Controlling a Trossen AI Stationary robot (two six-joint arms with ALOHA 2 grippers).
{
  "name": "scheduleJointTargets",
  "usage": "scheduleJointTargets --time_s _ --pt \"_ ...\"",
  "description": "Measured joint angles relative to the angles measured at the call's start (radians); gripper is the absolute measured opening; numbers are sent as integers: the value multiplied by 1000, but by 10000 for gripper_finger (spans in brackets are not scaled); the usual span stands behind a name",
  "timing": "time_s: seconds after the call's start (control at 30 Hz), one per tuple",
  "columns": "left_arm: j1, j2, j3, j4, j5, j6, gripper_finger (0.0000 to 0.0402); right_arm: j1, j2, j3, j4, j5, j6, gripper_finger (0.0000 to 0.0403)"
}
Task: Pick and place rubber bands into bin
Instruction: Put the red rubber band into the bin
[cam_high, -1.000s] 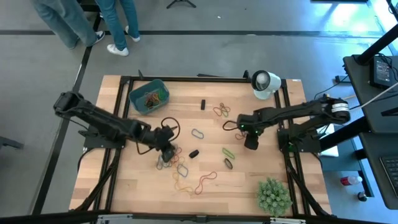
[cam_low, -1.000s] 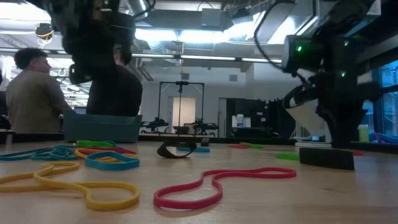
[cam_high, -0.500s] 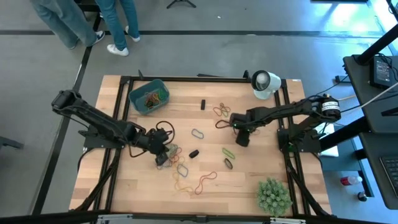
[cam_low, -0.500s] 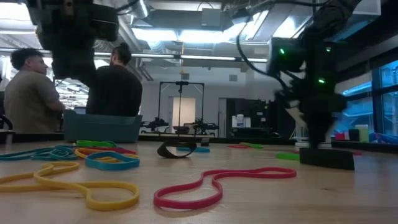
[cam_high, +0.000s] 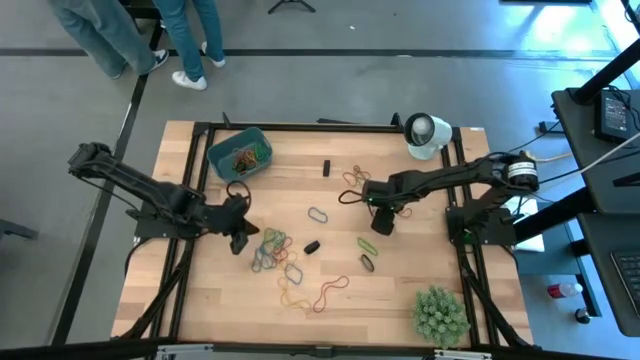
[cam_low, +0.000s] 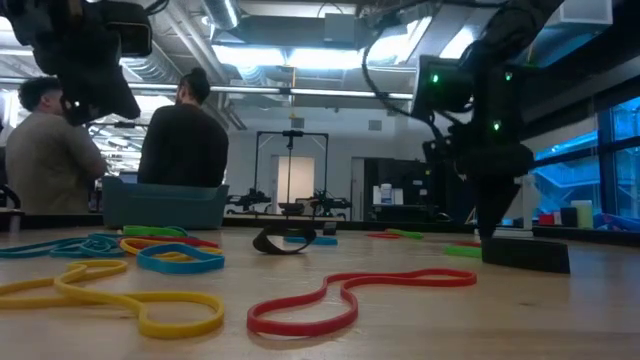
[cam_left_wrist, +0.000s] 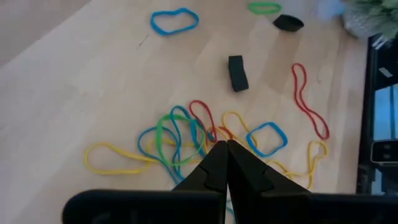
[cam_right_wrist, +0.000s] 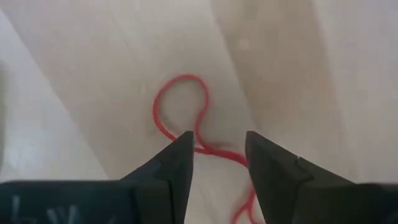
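The left end effector, fingers together and empty, hovers left of the heaped rubber bands mid-worktop, the teal bin far-left, while the right end effector, fingers apart, straddles a red band; next, likely descend and pinch, with open room around.

- Grey floor all around the wooden table.
- Two people stand beyond the table, backs turned; their legs show from above.
- Bright ceiling lights over exposed ducts.
- Blue-lit windows on one side.
- A desk stands beside the table.
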Motion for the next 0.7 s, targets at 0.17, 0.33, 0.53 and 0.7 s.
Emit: scheduleJointTargets --time_s 0.17,0.33,0.53,0.7 --pt "0 -33 -2 -1 -9 37 1 0 87 11 9 -38 -1 148" --pt "0 -35 -2 -6 -42 58 1 4 113 29 3 -43 -1 95" --pt "1 -35 -2 -6 -110 64 2 3 102 106 1 -61 1 10" --pt "1 -35 -2 20 -186 66 12 4 77 232 -11 -68 2 3"
